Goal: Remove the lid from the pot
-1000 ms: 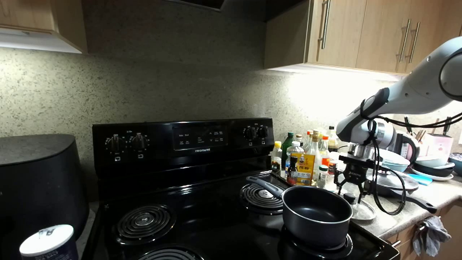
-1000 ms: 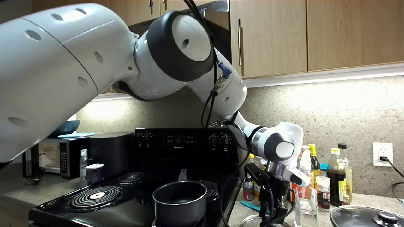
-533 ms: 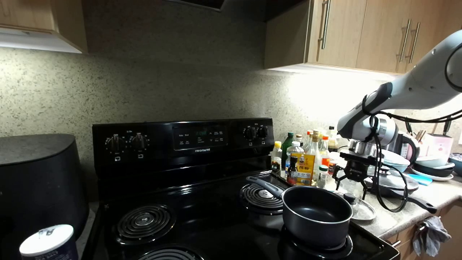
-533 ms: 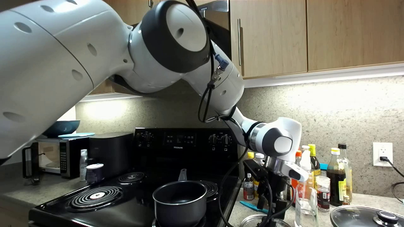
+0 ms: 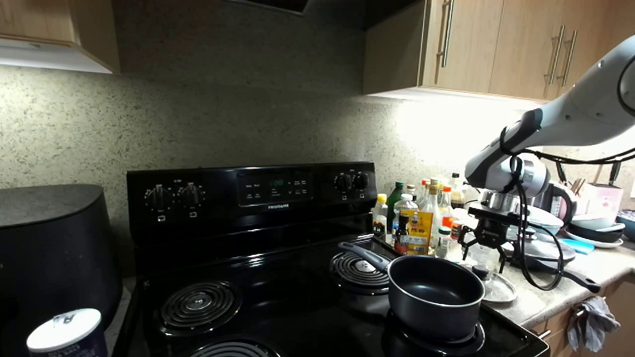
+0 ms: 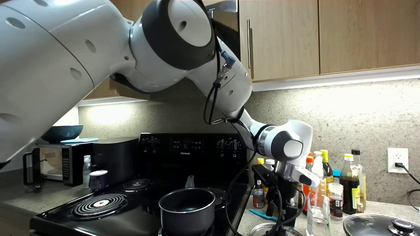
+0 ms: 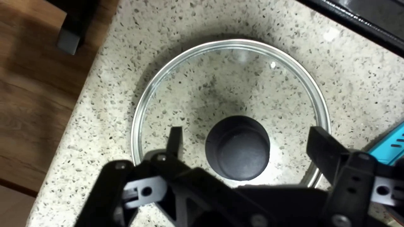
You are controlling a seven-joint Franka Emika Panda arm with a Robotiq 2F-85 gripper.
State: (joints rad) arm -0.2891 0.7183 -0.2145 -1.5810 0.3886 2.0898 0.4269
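Observation:
The dark pot stands on a coil burner with its inside showing; it is also in an exterior view. The lid is clear glass with a silver rim and a dark knob. It lies on the speckled counter beside the stove, knob up. It shows in both exterior views, partly hidden by the arm in one. My gripper is open and empty above the lid, its fingers on either side of the knob in the wrist view, not touching it. The gripper shows also in both exterior views.
Several sauce bottles stand behind the lid against the wall. A pan with another glass lid is on the counter farther right. A clear glass bottle stands near the gripper. A blue utensil lies beside the lid.
My gripper has risen away from the lid and its fingers have spread wider. The upper arm has lifted too. The lid and the pot have not moved.

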